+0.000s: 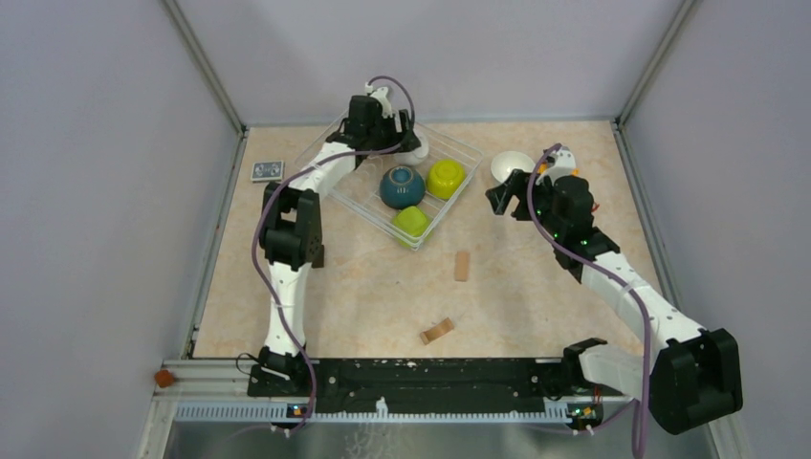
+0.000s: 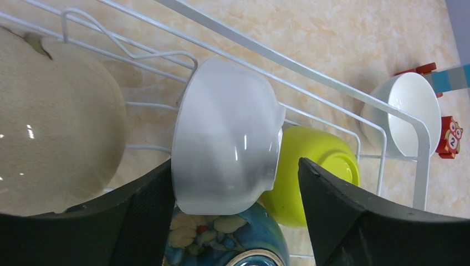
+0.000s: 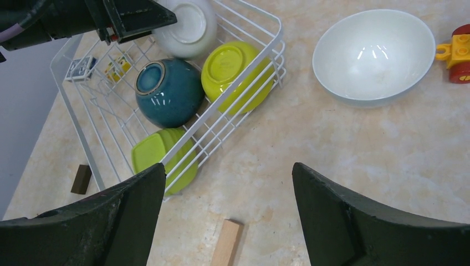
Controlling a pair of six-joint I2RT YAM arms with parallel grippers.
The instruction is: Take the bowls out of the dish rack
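We see a beige marbled table (image 1: pixel 536 287) boxed in by pale grey walls (image 1: pixel 96 210). Toward its far side stands the white wire rack (image 3: pixel 279 39), holding a beige bowl (image 2: pixel 50 127), a white bowl (image 2: pixel 221 138), a teal bowl (image 1: pixel 402 186) and two lime bowls (image 1: pixel 446 177) (image 1: pixel 411 222). Another white bowl, the upright bowl (image 1: pixel 510 165), sits on the table near the rack. The left claw (image 2: pixel 234 166) straddles the racked white bowl, spread wide and not clamped. The right claw (image 3: pixel 228 169) hangs wide open, empty.
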